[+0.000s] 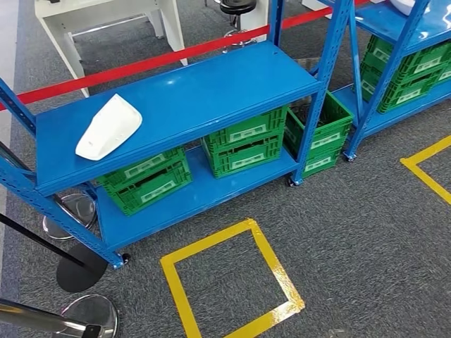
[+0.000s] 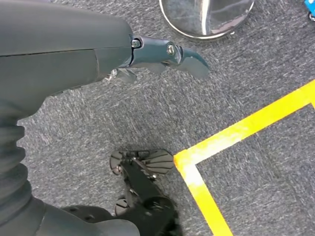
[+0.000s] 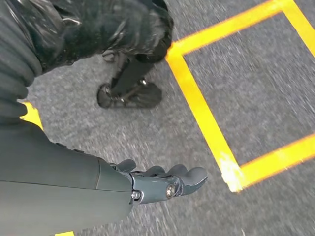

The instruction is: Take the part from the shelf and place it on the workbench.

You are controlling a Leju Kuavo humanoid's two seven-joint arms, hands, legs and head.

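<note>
White part [image 1: 109,126] lies on blue shelf [image 1: 175,98] top, left end. Left hand [image 2: 163,54] and right hand [image 3: 163,182] hang empty, fingers apart, over carpet. Advice: approach squarely, grip part's broad end.

- The part [image 1: 109,125] looks like smooth white plastic with a slight sheen.
- The shelf [image 1: 175,98] is blue painted metal, smooth.
- The crates [image 1: 244,141] are green ribbed plastic.
- The floor [image 1: 345,239] is rough grey carpet with glossy yellow tape [image 1: 228,282].
</note>
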